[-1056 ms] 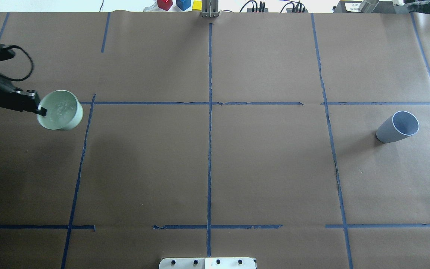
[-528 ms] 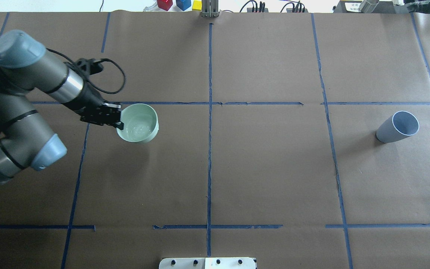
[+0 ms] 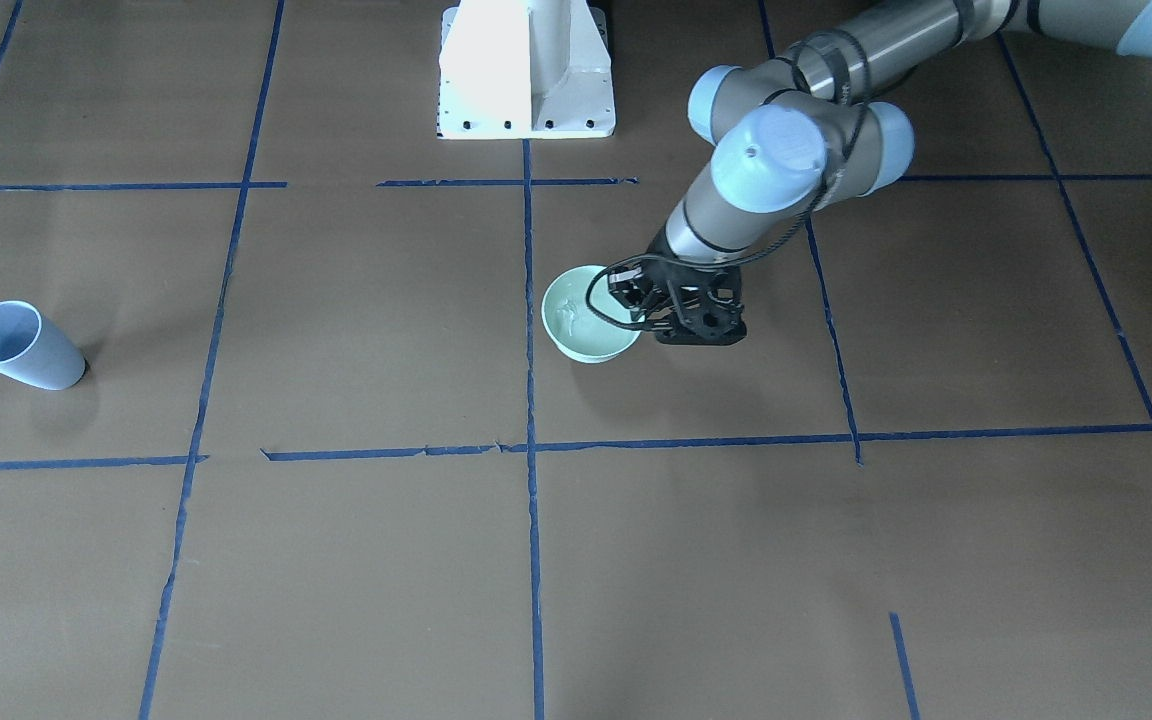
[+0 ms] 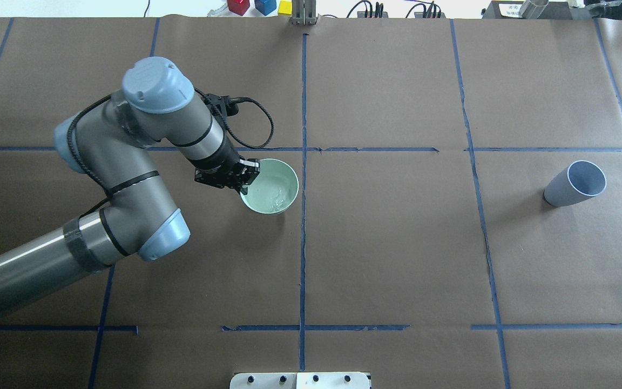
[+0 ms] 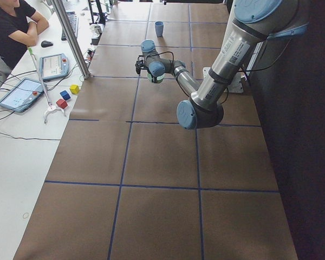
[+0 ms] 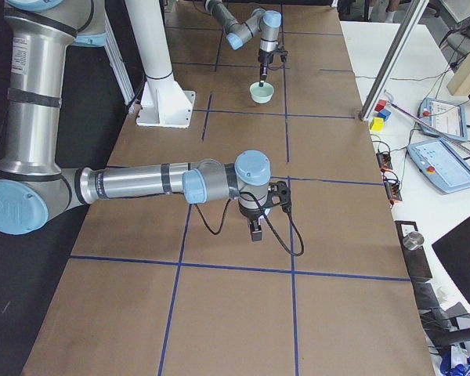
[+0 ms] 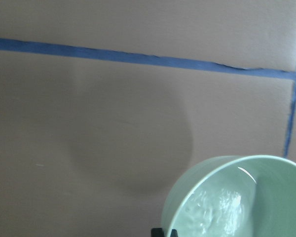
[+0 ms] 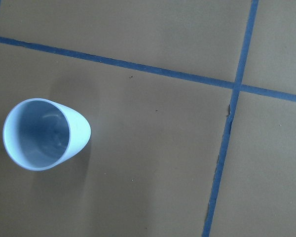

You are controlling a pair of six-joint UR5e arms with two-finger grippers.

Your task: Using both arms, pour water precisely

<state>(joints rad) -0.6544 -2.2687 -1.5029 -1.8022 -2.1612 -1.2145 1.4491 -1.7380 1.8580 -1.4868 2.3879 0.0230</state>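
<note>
My left gripper (image 4: 243,181) is shut on the rim of a pale green bowl (image 4: 289,178) and holds it a little above the brown table, just left of the centre tape line. The water (image 4: 274,198) glints in the bowl's bottom; it also shows in the left wrist view (image 7: 214,212). In the front view the gripper (image 3: 636,322) grips the bowl (image 3: 591,348) at its right side. A blue-grey cup (image 4: 575,185) stands empty at the far right, also seen by the right wrist camera (image 8: 44,133). My right gripper (image 6: 255,229) shows only in the right side view; I cannot tell if it is open.
The white pedestal (image 3: 526,70) stands at the robot's edge of the table. Blue tape lines (image 4: 304,243) divide the brown surface into squares. Coloured blocks (image 4: 241,6) and cables lie beyond the far edge. An operator (image 5: 11,27) sits by tablets off the table.
My left arm has carried the bowl rightwards from the table's left edge to just left of the centre line. The cup has not moved.
</note>
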